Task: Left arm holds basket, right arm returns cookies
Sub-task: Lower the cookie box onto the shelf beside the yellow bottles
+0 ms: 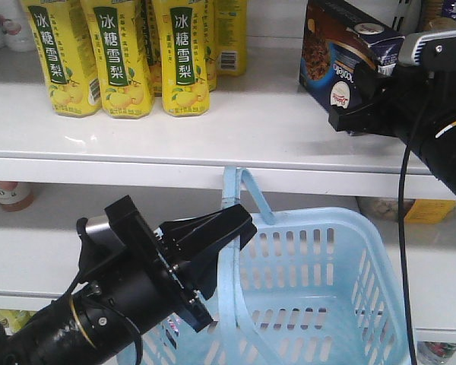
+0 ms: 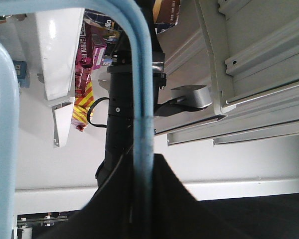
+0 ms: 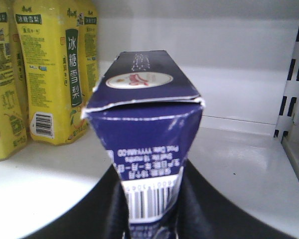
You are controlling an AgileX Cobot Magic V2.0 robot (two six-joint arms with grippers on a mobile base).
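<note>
The light blue basket (image 1: pixel 319 296) hangs below the shelf at lower right. My left gripper (image 1: pixel 226 228) is shut on one of its loop handles (image 1: pixel 232 190); the left wrist view shows that handle (image 2: pixel 142 99) running up between the black jaws of the left gripper (image 2: pixel 142 199). My right gripper (image 1: pixel 353 103) is shut on the navy cookie box (image 1: pixel 338 53), holding it as it stands on the upper shelf at the right. In the right wrist view the box (image 3: pixel 144 129) fills the centre, barcode end pinched in the right gripper (image 3: pixel 149 204).
Tall yellow drink bottles (image 1: pixel 121 57) stand in a row at the left of the upper white shelf (image 1: pixel 213 125); they also show in the right wrist view (image 3: pixel 45 69). A slotted shelf upright (image 3: pixel 294 69) stands at the right. Packaged goods (image 1: pixel 11 194) sit on the lower shelf.
</note>
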